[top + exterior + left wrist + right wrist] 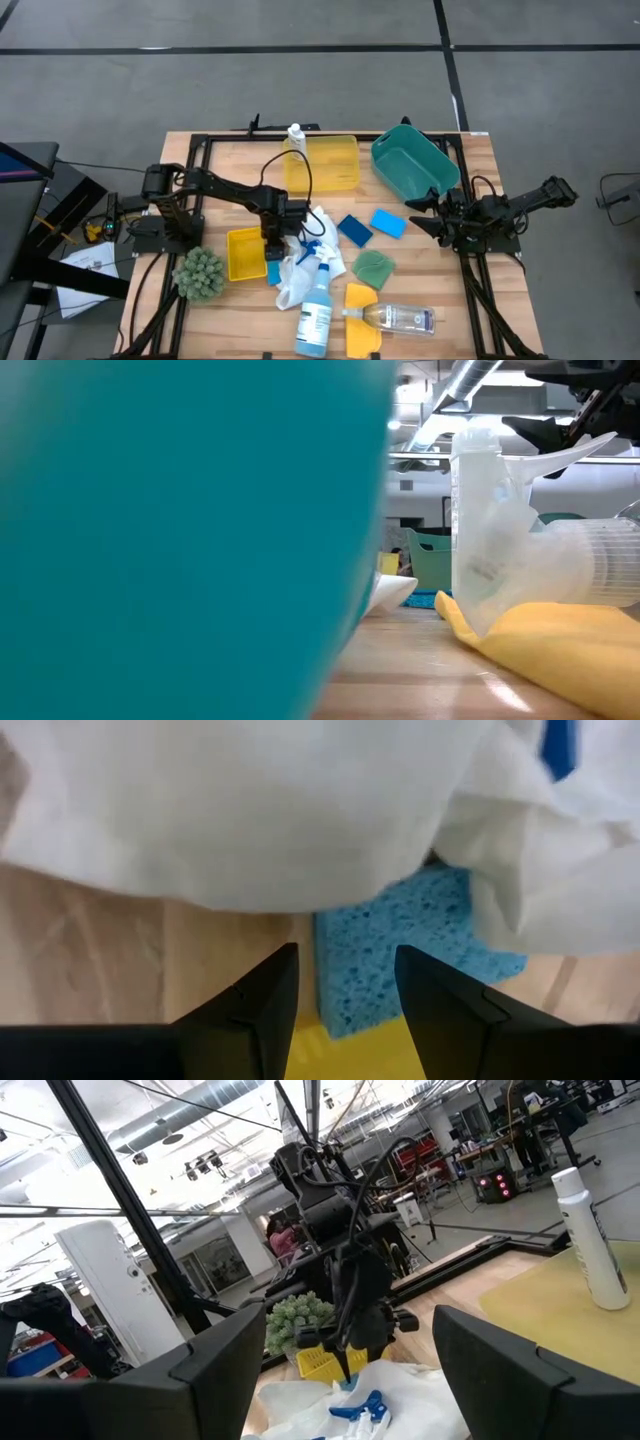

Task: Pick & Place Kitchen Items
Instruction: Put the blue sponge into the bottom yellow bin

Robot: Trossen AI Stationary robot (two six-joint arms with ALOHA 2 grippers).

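Sponge [385, 965], blue, lies flat directly under the left gripper [345, 1005], half-tucked beneath the white cloth [250, 810], between parted, empty fingers; the right gripper [432, 210] waits wide open, well apart.

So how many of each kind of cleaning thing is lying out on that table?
Bottles: 3 (white bottle, spray bottle, clear bottle)
Blue sponges: 3 ()
Cloths: 3 (white cloth, green cloth, yellow cloth)
Total: 9
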